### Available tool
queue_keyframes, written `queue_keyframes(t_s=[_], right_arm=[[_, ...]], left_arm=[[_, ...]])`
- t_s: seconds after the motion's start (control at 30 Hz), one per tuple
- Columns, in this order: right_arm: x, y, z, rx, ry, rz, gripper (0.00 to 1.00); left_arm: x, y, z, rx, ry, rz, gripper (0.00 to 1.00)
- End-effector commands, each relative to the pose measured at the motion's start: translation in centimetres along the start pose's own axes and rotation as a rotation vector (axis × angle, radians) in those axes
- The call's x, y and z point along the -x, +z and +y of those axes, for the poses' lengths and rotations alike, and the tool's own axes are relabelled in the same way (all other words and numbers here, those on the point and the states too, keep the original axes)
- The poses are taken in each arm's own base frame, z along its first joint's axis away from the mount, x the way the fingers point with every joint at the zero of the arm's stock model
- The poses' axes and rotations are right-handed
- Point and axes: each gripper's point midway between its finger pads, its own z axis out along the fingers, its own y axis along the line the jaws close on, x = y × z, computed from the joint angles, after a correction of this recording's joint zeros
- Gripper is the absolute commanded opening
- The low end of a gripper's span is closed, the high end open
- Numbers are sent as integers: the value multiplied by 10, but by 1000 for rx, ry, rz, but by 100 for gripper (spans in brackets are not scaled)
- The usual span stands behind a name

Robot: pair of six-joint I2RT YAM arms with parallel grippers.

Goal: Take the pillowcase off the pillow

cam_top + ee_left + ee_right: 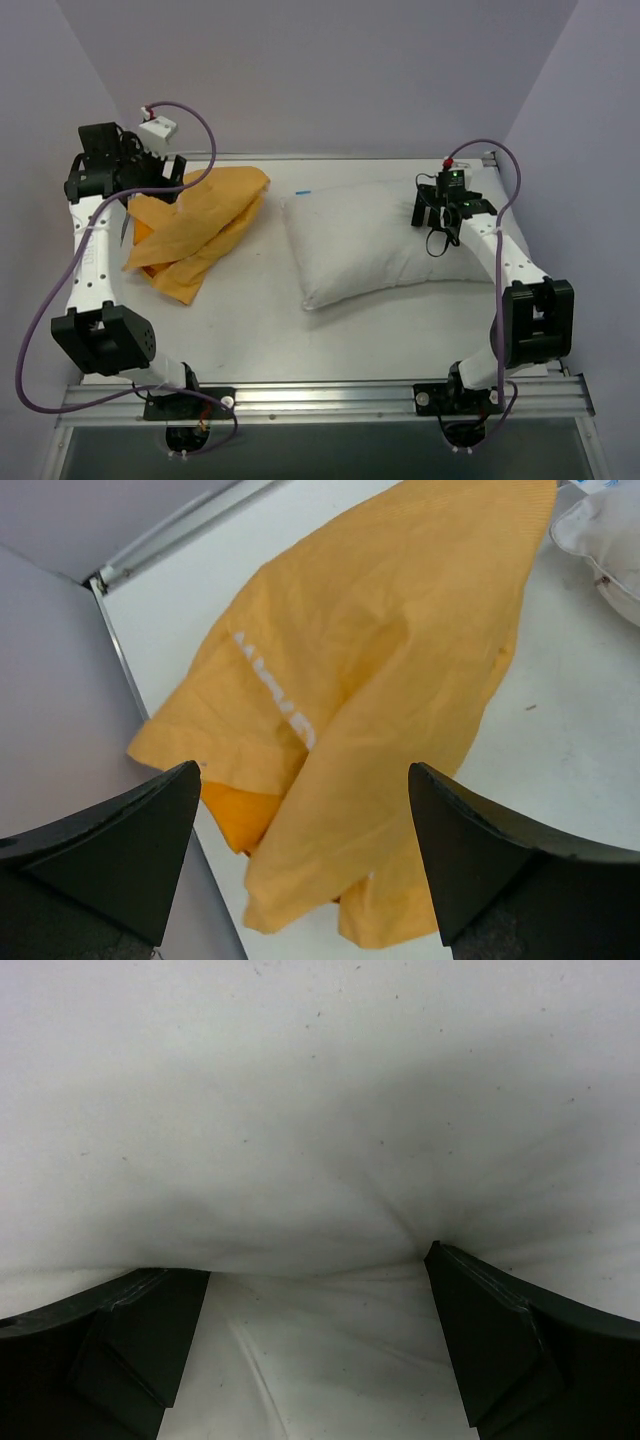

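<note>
L gripper (303, 770) hangs over the desk's (250, 320) far-left corner, fingers (130, 850) spread wide w/ nothing between them. It's just air above the cloth, so I call it open. Below it the pillowcase (195, 230) lies crumpled on the left part of the desk, folded over itself, running from near the far edge down toward the left edge. Some white lettering (275, 685) shows on it in the L wrist cam. The case is fully off and apart from the pillow (365, 245), w/ bare desk between them. The pillow lies flat, center-right. R gripper (318, 1260) sits at the pillow's right end, fingers wide, white fabric filling the R wrist cam. It's open, not pinching anything I can see.
</note>
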Motion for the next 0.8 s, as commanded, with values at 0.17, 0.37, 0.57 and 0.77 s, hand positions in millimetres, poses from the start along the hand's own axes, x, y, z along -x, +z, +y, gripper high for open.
queue_keyframes(t_s=[0.17, 0.37, 0.57, 0.77], right_arm=[[9, -50, 6, 66, 37, -11, 100], [3, -62, -6, 10, 57, 0, 100], [-17, -68, -12, 12, 58, 2, 100], [-18, -76, -4, 77, 54, -8, 100]], left_arm=[[-27, -84, -23, 125, -158, 126, 94], [-124, -116, -49, 240, -182, 363, 94], [-188, -132, -60, 410, -201, 420, 94], [-218, -141, -73, 467, -184, 404, 94]])
